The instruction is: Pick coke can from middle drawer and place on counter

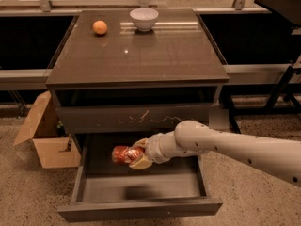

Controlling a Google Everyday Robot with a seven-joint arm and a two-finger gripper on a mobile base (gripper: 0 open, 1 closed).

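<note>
The coke can [123,155] is red with white markings and lies on its side, held in my gripper [138,154] well above the grey floor of the open middle drawer [141,210]. My gripper's tan fingers [140,163] are shut on the can's right end. My white arm reaches in from the lower right. The counter [164,55] is the glossy dark top of the cabinet above. A shadow of the can falls on the drawer floor.
An orange fruit [99,27] and a white bowl [144,19] stand at the counter's far edge. The closed drawer front [141,118] above has white scratch marks. An open cardboard box [44,135] sits on the floor at the left. A dark table leg [282,86] stands at right.
</note>
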